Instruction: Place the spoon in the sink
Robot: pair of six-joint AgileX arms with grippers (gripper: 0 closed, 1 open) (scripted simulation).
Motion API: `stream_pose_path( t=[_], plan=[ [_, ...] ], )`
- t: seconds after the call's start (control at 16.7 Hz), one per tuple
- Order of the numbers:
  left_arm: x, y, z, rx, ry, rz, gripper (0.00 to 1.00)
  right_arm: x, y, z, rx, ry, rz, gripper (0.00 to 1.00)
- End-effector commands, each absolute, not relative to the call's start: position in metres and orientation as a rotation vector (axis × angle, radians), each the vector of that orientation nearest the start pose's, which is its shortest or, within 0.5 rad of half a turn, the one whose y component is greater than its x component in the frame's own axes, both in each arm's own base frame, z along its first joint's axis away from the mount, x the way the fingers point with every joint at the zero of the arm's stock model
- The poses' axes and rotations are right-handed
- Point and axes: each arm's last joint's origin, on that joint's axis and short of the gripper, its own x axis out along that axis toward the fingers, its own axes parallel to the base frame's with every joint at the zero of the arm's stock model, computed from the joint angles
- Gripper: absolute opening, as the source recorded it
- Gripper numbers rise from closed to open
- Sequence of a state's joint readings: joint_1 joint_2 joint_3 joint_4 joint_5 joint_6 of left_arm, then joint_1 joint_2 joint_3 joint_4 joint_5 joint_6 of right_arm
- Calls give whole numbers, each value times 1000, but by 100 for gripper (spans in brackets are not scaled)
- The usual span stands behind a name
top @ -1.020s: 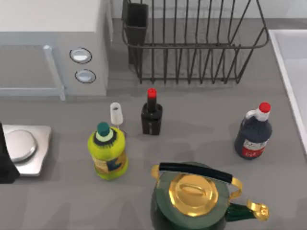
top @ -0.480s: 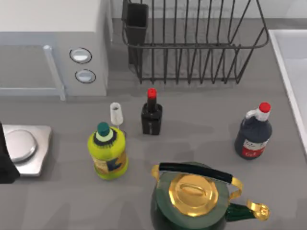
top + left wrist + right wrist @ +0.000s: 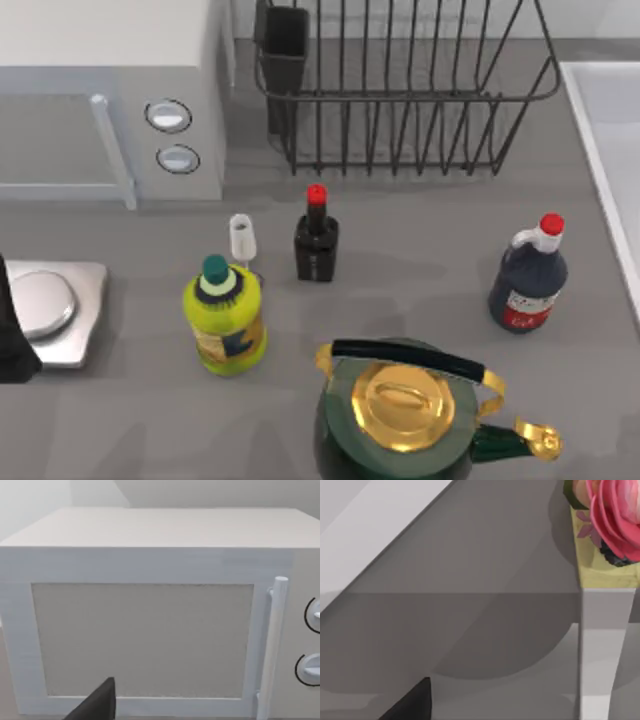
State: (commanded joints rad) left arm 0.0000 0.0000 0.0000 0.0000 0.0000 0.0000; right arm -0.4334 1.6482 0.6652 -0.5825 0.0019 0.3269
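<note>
grey counter [image 3: 420, 240] – the spoon [image 3: 243, 240] stands beside a yellow bottle [image 3: 225, 320], well apart from the sink [image 3: 610, 130]; left gripper [image 3: 12, 330] sits at the left edge, jaws unreadable

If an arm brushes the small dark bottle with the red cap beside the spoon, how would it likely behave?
The small dark bottle stands upright on a narrow base with a tall neck, so a nudge near the red cap would probably tip it. Its squarish body suggests it would slide or topple rather than roll. It could knock the spoon standing close beside it.
</note>
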Motion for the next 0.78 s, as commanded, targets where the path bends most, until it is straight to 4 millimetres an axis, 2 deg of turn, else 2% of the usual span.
stream_pose_path(
  t=[0.36,0.42,0.6,0.78],
  plan=[
    [106,-1,160,0,0,0,100,211,-97,93,591,1483,-595,0],
    [106,-1,160,0,0,0,100,212,-98,115,578,1452,-600,0],
    [106,-1,160,0,0,0,100,216,-100,125,578,1443,-602,0],
    [106,-1,160,0,0,0,100,219,-101,152,577,1450,-600,0]
  ],
)
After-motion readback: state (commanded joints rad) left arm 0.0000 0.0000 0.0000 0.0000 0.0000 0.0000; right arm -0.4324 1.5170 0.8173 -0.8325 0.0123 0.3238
